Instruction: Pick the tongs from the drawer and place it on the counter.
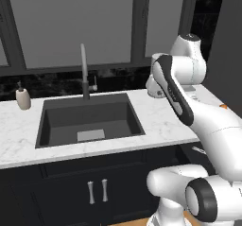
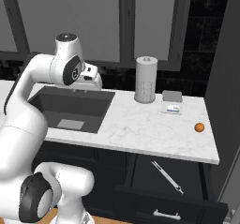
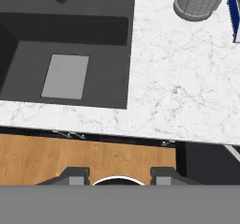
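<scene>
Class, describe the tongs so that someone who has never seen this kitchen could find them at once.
Find the white marble counter to the right of the dark sink. Just under its front edge an open dark drawer sticks out. The tongs lie slantwise inside it: slim and silvery, with two narrow arms, the one thing in that drawer.

The arm (image 1: 189, 102) leaves the counter's (image 1: 160, 121) right end in view.
</scene>
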You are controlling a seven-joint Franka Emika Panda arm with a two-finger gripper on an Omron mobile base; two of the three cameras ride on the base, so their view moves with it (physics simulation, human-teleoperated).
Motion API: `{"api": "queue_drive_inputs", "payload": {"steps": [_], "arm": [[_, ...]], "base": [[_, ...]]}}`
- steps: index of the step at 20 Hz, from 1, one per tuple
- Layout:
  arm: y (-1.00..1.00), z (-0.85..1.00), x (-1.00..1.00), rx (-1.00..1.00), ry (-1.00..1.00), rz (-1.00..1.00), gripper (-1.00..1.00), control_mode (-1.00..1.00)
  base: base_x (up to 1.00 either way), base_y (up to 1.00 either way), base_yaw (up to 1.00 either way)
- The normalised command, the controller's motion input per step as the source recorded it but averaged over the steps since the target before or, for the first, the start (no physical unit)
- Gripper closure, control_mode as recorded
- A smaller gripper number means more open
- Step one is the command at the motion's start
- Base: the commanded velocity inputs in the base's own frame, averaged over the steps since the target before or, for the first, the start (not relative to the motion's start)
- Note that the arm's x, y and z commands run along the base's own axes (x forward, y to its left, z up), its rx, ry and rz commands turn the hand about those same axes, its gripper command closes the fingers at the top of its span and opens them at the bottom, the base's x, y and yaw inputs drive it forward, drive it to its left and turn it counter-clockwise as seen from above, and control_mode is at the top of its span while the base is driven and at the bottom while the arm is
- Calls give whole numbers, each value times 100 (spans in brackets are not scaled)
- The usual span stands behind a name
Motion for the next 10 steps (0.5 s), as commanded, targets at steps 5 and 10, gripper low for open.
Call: {"api": "queue_drive_inputs", "payload": {"steps": [5,10], "arm": [[-26,0,-35,0,-1,-2,-100,-100],[-100,0,-40,0,0,-5,-100,-100]], "base": [[0,0,0],[0,0,0]]}}
